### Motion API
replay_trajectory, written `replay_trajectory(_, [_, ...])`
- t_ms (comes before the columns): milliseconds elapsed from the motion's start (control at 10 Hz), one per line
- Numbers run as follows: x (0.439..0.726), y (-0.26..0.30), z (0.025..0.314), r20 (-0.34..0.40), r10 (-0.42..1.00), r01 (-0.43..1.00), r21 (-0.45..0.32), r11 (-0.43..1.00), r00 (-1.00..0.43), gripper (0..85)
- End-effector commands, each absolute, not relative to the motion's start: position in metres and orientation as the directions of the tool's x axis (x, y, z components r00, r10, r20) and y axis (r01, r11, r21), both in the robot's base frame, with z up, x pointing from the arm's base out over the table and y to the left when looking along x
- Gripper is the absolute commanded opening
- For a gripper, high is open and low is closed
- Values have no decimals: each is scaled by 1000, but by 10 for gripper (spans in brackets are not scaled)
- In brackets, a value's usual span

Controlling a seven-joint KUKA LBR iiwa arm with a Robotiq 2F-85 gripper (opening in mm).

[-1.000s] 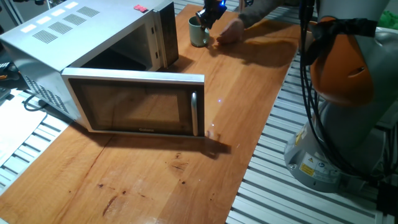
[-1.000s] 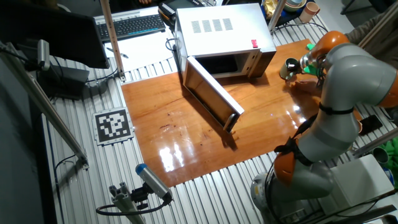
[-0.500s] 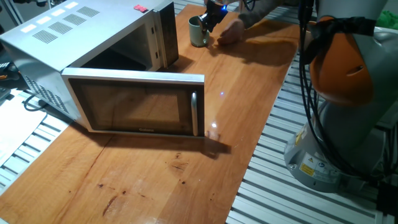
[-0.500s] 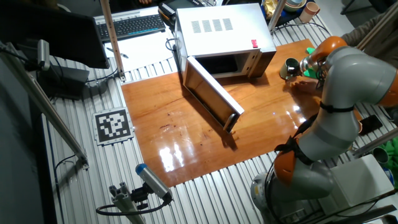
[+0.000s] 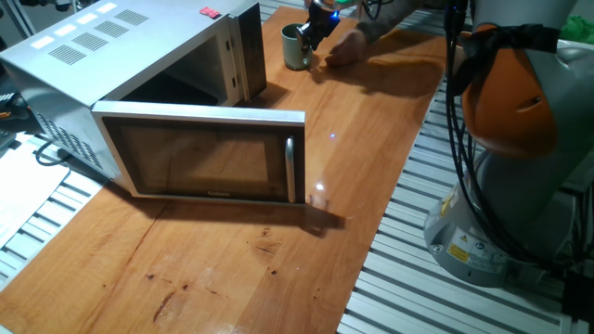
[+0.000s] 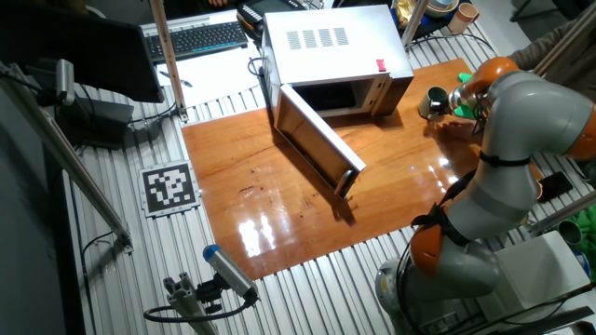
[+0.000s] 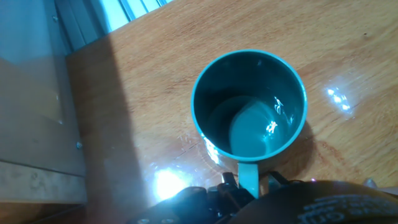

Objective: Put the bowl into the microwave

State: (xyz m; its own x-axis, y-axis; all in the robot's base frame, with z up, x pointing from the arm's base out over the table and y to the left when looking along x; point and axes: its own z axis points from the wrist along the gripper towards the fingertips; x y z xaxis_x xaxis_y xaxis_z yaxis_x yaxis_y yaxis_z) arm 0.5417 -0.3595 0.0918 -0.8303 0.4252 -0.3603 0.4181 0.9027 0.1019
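The bowl (image 5: 295,46), a small grey-green mug with a side handle, stands upright at the far end of the wooden table, just right of the microwave (image 5: 121,51). Seen in the other fixed view, the bowl (image 6: 434,100) is beside the oven's (image 6: 331,51) right corner. The oven door (image 5: 209,153) hangs wide open toward the table's middle. My gripper (image 5: 316,23) is at the bowl's handle side. The hand view looks down into the empty bowl (image 7: 249,102); its handle (image 7: 248,177) sits between my fingers, and the gripper (image 7: 249,183) looks shut on it.
The open door (image 6: 317,140) juts diagonally across the tabletop. My arm's orange and grey base (image 5: 501,158) stands off the table's right edge. A keyboard (image 6: 200,37) and a tag marker (image 6: 169,186) lie on the slatted bench (image 6: 112,270) left of the table. Tan cups (image 6: 466,11) stand behind.
The gripper has moved slightly lower over the last second. The microwave and its door have not moved.
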Motion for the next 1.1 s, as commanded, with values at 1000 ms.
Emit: replay_trajectory(1000, [542,-359,102,-328,402,384,120,915,-855,0])
